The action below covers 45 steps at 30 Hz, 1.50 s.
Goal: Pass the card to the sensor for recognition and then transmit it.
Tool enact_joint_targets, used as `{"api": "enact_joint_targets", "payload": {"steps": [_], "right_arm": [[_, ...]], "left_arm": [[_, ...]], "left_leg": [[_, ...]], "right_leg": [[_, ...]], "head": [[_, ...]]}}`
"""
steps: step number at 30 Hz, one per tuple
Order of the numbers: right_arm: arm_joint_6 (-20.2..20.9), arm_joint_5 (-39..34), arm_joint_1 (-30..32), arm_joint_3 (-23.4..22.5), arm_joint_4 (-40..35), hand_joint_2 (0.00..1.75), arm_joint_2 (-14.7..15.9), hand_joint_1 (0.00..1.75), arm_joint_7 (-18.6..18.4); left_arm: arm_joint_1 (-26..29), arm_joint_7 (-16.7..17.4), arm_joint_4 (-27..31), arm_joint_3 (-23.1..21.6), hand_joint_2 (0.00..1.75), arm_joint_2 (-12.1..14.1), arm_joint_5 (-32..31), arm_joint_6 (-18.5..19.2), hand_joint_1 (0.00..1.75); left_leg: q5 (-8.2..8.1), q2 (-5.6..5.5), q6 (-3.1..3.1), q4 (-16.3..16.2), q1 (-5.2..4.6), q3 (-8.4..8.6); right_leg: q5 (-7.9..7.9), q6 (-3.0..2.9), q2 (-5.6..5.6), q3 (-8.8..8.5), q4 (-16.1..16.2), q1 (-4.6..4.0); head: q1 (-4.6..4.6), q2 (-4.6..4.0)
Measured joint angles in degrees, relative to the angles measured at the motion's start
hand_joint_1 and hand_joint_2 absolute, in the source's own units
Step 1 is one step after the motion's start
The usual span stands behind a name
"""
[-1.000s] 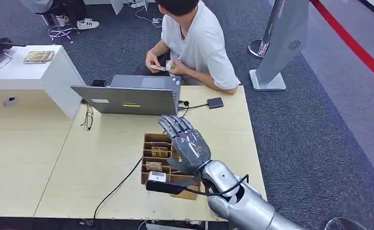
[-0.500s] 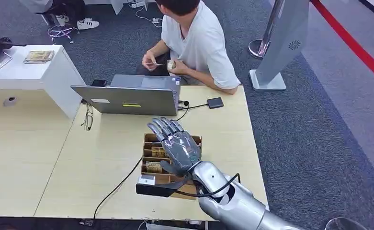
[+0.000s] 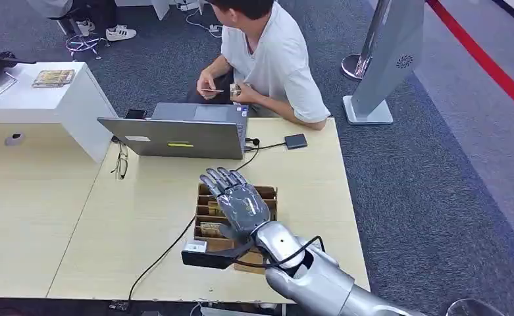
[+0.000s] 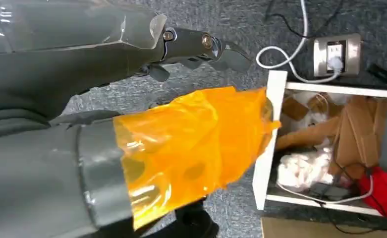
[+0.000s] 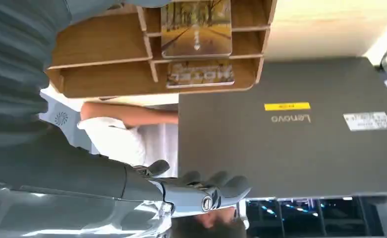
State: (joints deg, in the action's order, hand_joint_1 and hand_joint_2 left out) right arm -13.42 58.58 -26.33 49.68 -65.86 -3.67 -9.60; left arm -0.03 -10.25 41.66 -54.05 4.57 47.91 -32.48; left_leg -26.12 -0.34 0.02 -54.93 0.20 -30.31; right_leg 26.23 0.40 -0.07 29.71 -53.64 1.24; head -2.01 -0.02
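Note:
My right hand [image 3: 236, 199] hovers over the wooden card box [image 3: 268, 195] near the table's front, its fingers spread and holding nothing. In the right wrist view the hand's fingers [image 5: 201, 191] stretch toward the laptop lid, and two cards [image 5: 196, 27] [image 5: 199, 74] stand in the box's slots [image 5: 107, 49]. More cards [image 3: 209, 228] show in the box beside my hand. A small black sensor pad [image 3: 295, 141] lies at the table's far side, cabled to the laptop. My left hand [image 4: 132, 99] hangs beside a floor shelf, with orange film on its thumb and nothing in it.
A grey laptop [image 3: 181, 135] stands behind the box. A person in a white shirt [image 3: 274, 62] sits past the table, holding a card [image 3: 209, 90]. A black cable [image 3: 158, 260] runs to the table's front edge. Glasses [image 3: 120, 164] lie left of the laptop.
My right hand has drifted left and nearer, over the box's left part. The person still holds a card in one hand.

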Motion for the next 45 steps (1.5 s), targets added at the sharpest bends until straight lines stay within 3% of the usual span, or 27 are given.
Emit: {"api": "enact_joint_targets", "payload": {"steps": [13,23,29,34,45], "right_arm": [[0.4,-0.8,-2.3,0.3,6.9,1.75,-2.4,0.0,-0.7],[0.6,-3.0,-2.9,-1.2,9.0,1.75,-3.7,0.0,-1.2],[-0.2,-4.8,-2.9,-3.6,8.9,1.75,-3.7,0.0,-1.0],[0.0,-4.7,-2.6,-5.4,7.8,1.75,-3.6,0.0,-1.5],[0.1,-3.8,-2.5,-6.6,7.0,1.75,-3.6,0.0,-1.5]], "left_arm": [[-2.6,-0.4,-10.1,6.7,0.0,-4.3,-6.0,4.7,0.0],[-3.3,0.3,-13.3,10.8,0.0,-6.2,-9.6,6.1,0.0],[-1.8,0.0,-12.9,12.5,0.0,-6.2,-12.8,5.8,0.0],[2.1,3.9,-6.7,12.9,0.0,-4.6,-15.3,2.5,0.0],[3.2,4.2,-3.5,14.1,0.0,-4.0,-16.9,3.1,0.0]], "left_leg": [[0.0,0.01,0.0,0.0,-0.01,0.0],[0.02,-0.01,0.01,0.0,0.0,0.0],[0.02,0.02,0.02,0.0,-0.01,0.0],[0.02,0.04,0.02,0.0,-0.01,-0.03],[0.03,0.06,0.02,0.0,0.0,-0.03]], "right_leg": [[0.0,0.0,0.01,0.01,0.0,0.0],[-0.03,0.01,0.0,0.01,0.0,0.0],[-0.03,0.02,0.03,0.01,0.0,0.01],[-0.03,0.02,0.05,0.09,0.0,0.01],[-0.06,-0.01,0.07,0.09,0.0,0.0]], "head": [[-0.02,0.0],[-0.02,0.0],[-0.02,0.0],[-0.02,0.0],[-0.02,0.0]]}}
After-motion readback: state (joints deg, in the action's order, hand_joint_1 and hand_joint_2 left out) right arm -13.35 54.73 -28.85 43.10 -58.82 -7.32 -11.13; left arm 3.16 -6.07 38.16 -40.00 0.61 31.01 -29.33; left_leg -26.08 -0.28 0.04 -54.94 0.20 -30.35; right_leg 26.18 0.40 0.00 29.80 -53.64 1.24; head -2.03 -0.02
